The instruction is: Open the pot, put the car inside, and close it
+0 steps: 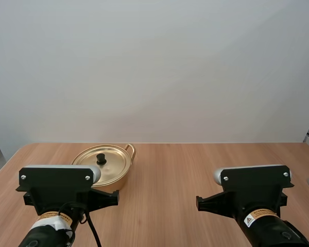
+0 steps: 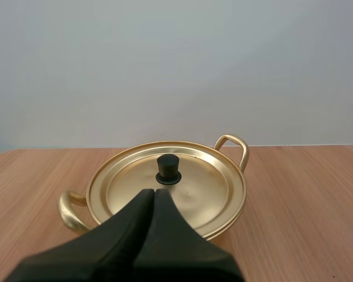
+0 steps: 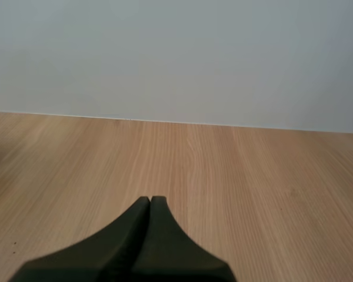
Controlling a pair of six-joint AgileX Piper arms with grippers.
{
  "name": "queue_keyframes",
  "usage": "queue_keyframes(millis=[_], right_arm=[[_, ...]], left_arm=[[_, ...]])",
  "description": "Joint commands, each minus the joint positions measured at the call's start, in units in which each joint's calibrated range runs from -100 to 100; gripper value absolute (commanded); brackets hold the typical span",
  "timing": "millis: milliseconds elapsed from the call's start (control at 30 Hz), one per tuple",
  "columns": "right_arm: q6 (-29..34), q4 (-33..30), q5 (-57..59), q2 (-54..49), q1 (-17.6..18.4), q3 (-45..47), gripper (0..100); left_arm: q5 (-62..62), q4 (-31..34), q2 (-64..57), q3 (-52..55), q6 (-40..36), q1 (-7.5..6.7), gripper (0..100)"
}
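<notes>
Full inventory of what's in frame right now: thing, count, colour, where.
pot: 1, gold, on the left half of the table, ahead of the left arm
lid: 1, gold, seated on the pot
knob: 1, black, at the centre of the lid
pot handles: 2, gold loops, on opposite sides of the pot
table: 1, light wood, under everything
left pincer: 1, black, shut on nothing, pointed at the pot, tips short of the knob
right pincer: 1, black, shut on nothing, over bare table
</notes>
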Motion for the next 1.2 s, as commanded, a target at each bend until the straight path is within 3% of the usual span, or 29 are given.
queue_keyframes(millis=[0,1167], right_arm=[[0.04,0.03,0.08,0.0,0.01,0.0,0],[1.0,-0.32,0.08,0.0,0.01,0.0,0]], left_arm=[[0.09,0.05,0.0,0.0,-0.03,0.03,0],[0.09,0.05,0.0,0.0,-0.03,0.03,0]])
